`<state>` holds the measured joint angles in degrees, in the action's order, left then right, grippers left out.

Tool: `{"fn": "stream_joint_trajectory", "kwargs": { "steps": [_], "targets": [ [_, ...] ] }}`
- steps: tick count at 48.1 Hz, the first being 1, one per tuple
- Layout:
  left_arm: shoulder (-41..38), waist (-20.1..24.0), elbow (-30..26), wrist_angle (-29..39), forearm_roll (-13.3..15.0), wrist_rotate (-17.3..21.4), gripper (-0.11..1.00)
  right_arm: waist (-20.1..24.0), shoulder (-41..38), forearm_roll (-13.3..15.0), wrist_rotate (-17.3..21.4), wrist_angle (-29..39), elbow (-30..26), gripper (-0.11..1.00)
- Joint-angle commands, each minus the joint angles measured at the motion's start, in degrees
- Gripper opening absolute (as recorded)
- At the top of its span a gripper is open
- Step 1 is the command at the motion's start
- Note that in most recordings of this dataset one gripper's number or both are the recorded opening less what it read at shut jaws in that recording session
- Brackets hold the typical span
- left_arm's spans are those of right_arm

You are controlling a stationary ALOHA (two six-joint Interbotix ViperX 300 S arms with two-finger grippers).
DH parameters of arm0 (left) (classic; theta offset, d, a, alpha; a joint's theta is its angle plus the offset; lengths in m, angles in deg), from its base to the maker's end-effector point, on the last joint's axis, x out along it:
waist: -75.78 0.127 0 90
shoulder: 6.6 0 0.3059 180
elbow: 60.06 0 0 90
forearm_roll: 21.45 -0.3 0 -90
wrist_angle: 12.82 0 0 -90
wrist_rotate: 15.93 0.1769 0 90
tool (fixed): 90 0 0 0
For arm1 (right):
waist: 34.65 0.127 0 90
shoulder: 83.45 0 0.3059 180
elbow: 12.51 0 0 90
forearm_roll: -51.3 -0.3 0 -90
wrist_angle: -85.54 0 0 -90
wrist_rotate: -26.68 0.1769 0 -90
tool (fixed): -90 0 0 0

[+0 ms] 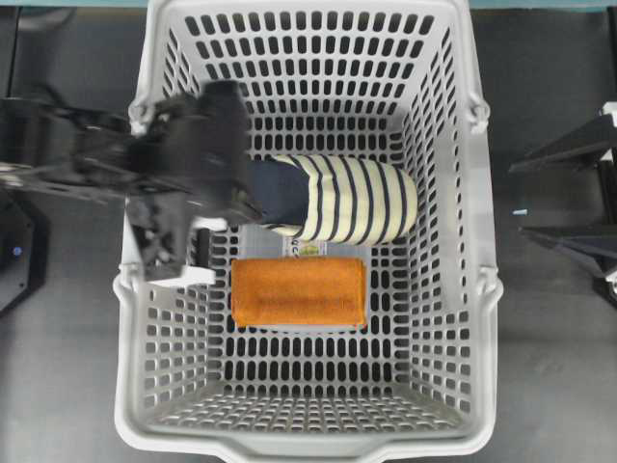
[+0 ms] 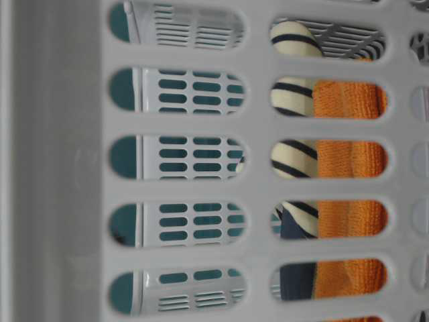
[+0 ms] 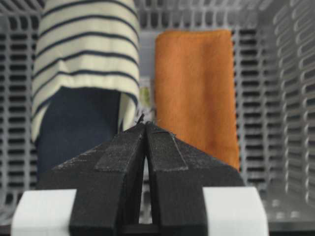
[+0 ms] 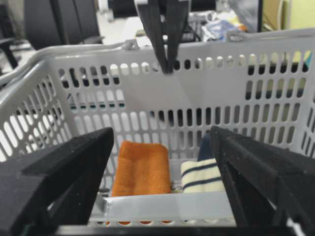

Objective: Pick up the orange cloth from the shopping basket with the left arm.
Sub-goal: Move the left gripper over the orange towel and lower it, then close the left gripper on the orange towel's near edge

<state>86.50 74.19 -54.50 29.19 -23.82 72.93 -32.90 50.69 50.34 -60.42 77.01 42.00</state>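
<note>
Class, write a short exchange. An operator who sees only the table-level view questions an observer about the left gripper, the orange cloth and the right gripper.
Operator: Is the left gripper open?
Observer: No, the left gripper is shut and holds nothing.
Operator: Is it touching the orange cloth?
Observer: No, it hangs clear above the orange cloth, near the navy end of the striped slipper.
Operator: And the right gripper?
Observer: The right gripper is open, outside the shopping basket.

cloth [image 1: 299, 290] beside slipper [image 1: 337, 198] in basket [image 1: 482, 289]
</note>
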Motion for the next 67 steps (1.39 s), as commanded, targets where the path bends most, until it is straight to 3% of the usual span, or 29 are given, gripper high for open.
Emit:
{"fn": "stream_joint_trajectory", "kwargs": {
  "steps": [1, 4, 15, 20, 37, 67],
  "targets": [
    [-3.69, 0.18, -4.92, 4.31, -0.18, 0.35, 0.01, 0.00, -0.09, -0.26, 0.09, -0.97, -1.32, 0.75],
    [-5.63, 0.18, -6.33, 5.45, -0.18, 0.35, 0.07, 0.00, -0.09, -0.26, 0.09, -1.49, -1.32, 0.75],
    [-12.22, -1.49, -9.05, 7.38, -0.18, -0.70, 0.70, 0.09, -0.09, -0.26, 0.00, -2.64, -1.32, 0.75],
    [-14.68, -3.60, -10.11, 7.82, -0.18, -0.97, 0.89, 0.09, -0.09, -0.26, 0.00, -2.64, -1.14, 0.75],
    [-19.78, -5.80, -10.20, 6.42, -0.18, -6.06, 0.87, 0.09, -0.09, -0.26, 0.00, -3.69, -0.97, 0.74],
    [-25.75, -5.98, -8.44, 2.99, -0.18, -8.53, 0.87, 0.44, -0.09, -0.26, 0.00, -4.22, -0.53, 0.74]
  ]
}}
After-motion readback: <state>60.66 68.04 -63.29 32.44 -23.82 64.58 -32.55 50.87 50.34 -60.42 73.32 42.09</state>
